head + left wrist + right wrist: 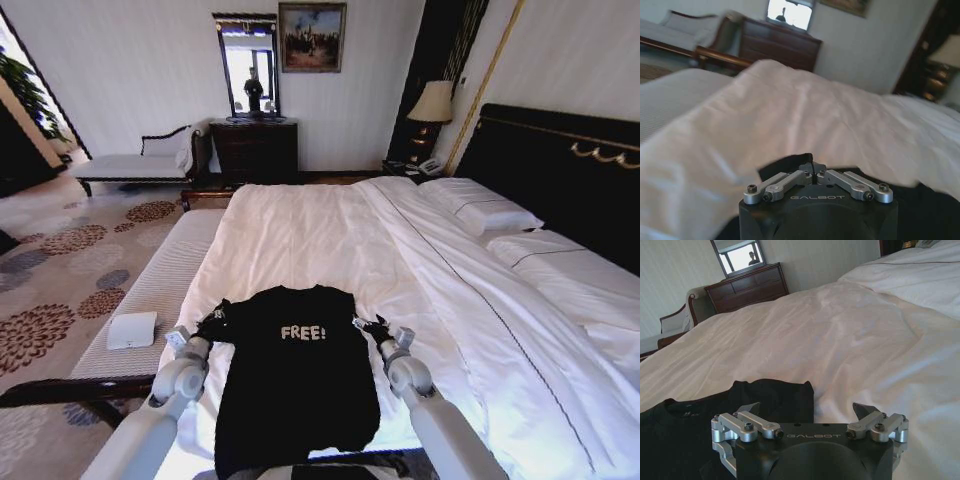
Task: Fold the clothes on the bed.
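My left gripper (812, 169) has its fingers brought together, pinching the black cloth of the T-shirt (295, 385) at its left sleeve; in the head view that gripper (212, 322) sits right on the sleeve edge. My right gripper (807, 412) has its fingers spread apart, with the shirt's right sleeve lying just ahead of and between them; from the head camera I see it (374, 327) touching the shirt's right shoulder edge. Between the two grippers the shirt lies flat, "FREE!" facing up, its hem toward me. Everything rests on the bed (420, 260), whose white duvet stretches away beyond both grippers. Left of my left arm I see a striped bench (165, 275) with a small white box (132, 330) on it.
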